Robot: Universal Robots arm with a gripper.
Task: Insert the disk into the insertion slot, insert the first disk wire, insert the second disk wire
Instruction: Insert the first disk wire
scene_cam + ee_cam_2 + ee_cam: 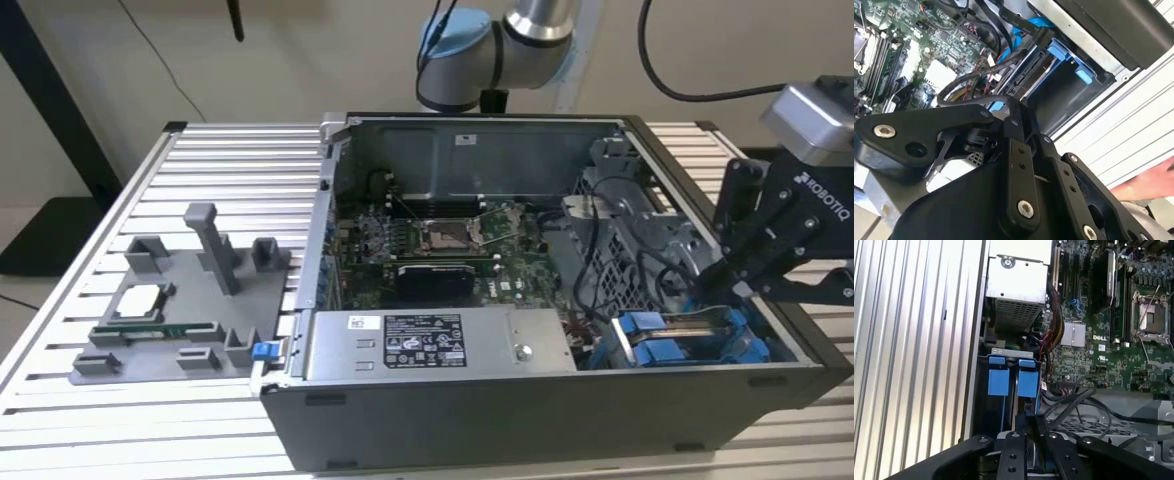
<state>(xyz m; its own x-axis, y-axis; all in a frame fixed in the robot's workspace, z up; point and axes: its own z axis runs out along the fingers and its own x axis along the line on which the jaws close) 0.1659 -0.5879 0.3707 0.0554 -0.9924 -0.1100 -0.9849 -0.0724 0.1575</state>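
Observation:
The disk (683,322) sits in the insertion slot (627,325) at the near corner of the open case on the exterior view's right, its blue carrier tabs (999,381) facing up. In the second wrist view the disk (1035,76) shows as a silver edge inside the blue-fitted bay. My gripper (717,290) hangs just above the bay's far end. Its fingers (1015,460) are drawn together on a black disk wire plug (1027,421), which points down at the disk's end. Black cables (979,82) loop from the motherboard toward that spot.
The silver power-supply box (427,345) lies along the case's near wall. The motherboard (447,240) fills the case floor and a perforated grey cage (641,235) stands beside the bay. A grey fixture with parts (180,310) rests on the slatted table. A person's hand (1154,181) is beside the case.

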